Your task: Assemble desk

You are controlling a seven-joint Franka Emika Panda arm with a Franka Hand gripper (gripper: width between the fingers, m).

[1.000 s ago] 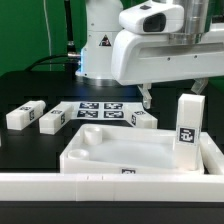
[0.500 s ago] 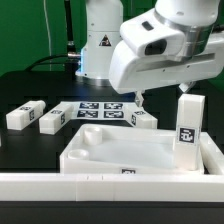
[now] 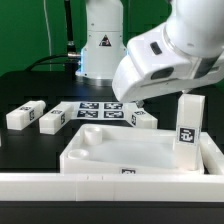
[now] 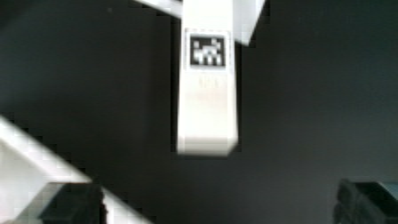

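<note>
The desk panel [image 3: 130, 150] lies flat at the front, a white rimmed tray shape with round corner sockets. One tagged white leg [image 3: 187, 123] stands upright at its right corner. Another leg [image 3: 144, 119] lies just behind the panel; in the wrist view it shows as a long white block with a tag [image 4: 210, 90]. My gripper [image 3: 140, 103] hangs tilted above the table, just off this leg's near end. In the wrist view my gripper [image 4: 221, 205] is open and empty, with its dark fingertips [image 4: 71, 205] wide apart and the leg's near end short of them.
Two more tagged legs [image 3: 22, 114] [image 3: 53, 119] lie on the black table at the exterior view's left. The marker board [image 3: 100, 110] lies behind the panel. A long white rail [image 3: 110, 184] edges the front. The arm's base [image 3: 100, 45] stands at the back.
The arm's wrist has tilted and turned, and the housing now fills more of the upper right. The fingers are still short of the lying leg. No part has moved.
</note>
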